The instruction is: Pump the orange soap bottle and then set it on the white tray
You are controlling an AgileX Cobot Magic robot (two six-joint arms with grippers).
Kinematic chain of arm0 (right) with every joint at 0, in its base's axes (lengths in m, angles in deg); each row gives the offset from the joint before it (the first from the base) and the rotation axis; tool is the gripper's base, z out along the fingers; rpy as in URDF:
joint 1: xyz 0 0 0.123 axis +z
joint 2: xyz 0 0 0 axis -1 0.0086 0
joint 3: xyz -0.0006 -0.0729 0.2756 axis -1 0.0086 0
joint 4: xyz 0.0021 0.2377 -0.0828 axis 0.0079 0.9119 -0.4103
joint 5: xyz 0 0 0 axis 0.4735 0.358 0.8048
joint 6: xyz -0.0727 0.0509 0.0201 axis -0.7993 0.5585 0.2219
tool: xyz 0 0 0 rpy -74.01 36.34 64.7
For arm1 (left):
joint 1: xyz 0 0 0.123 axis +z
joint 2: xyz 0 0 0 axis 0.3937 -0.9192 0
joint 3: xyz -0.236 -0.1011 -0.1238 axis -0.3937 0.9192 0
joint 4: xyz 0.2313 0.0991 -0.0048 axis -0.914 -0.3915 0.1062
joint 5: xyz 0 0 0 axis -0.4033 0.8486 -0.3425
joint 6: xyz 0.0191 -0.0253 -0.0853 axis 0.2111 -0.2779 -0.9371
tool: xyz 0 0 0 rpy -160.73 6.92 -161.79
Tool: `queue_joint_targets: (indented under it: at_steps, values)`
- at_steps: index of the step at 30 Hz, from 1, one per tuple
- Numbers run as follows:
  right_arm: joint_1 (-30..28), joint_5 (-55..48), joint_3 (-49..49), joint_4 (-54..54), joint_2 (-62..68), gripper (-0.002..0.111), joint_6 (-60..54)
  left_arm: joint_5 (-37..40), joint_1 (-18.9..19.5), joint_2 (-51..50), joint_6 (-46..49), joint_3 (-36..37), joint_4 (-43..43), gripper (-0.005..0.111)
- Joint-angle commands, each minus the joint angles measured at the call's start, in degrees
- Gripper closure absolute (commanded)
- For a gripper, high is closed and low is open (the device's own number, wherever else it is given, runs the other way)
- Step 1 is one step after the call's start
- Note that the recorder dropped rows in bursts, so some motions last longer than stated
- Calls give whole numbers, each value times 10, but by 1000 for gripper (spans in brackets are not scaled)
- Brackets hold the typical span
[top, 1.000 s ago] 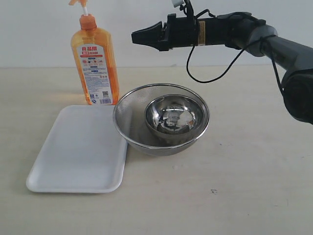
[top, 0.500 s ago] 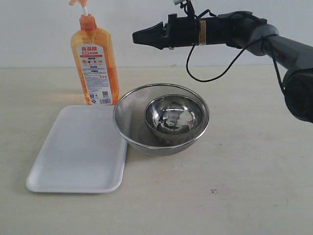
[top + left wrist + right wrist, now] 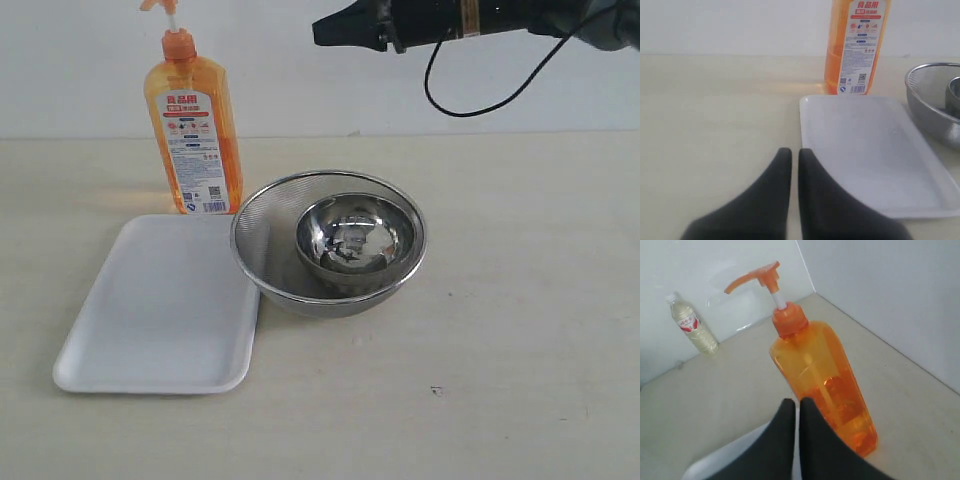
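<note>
The orange soap bottle (image 3: pixel 195 140) stands upright on the table (image 3: pixel 500 350), off the tray, with its pump head raised and the white stem showing. Nearest to the viewer, and seen only in the left wrist view, the left gripper (image 3: pixel 795 152) hangs low over the table on the tray's side away from the bottle. Its fingers are all but together, with a thin slit between them, and they hold nothing. In front of the bottle lies the white tray (image 3: pixel 150 310), flat and bare, its far edge just beside the bottle's base. In front of the bottle and to its right sits a round mesh strainer (image 3: pixel 262 262) with a steel bowl (image 3: pixel 355 240) inside it, the strainer's rim overlapping the tray's edge. High up to the right of the bottle's pump head, well apart from it, the right gripper (image 3: pixel 320 33) points toward the bottle, fingers pressed together and empty. Far to the left of the bottle, by the wall, stands a small bottle of pale yellowish liquid.
</note>
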Motion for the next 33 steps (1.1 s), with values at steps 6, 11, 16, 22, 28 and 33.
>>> queue_joint_targets:
  at_steps: [6,11,16,22,28,33]
  values:
    - [-46,1,291,1,-178,108,-100,-2,2,2,-3,2,-1,102]
    - [-38,-22,448,1,-295,108,-149,-2,2,2,-3,2,-1,102]
    - [-38,-136,600,7,-441,108,-180,-2,2,2,-3,2,-1,102]
    - [-38,-250,750,60,-586,108,-223,-2,2,2,-3,2,-1,102]
    - [-38,-253,879,176,-683,108,-302,-2,2,2,-3,2,-1,102]
    - [-38,-255,964,278,-721,108,-391,-2,2,2,-3,2,-1,102]
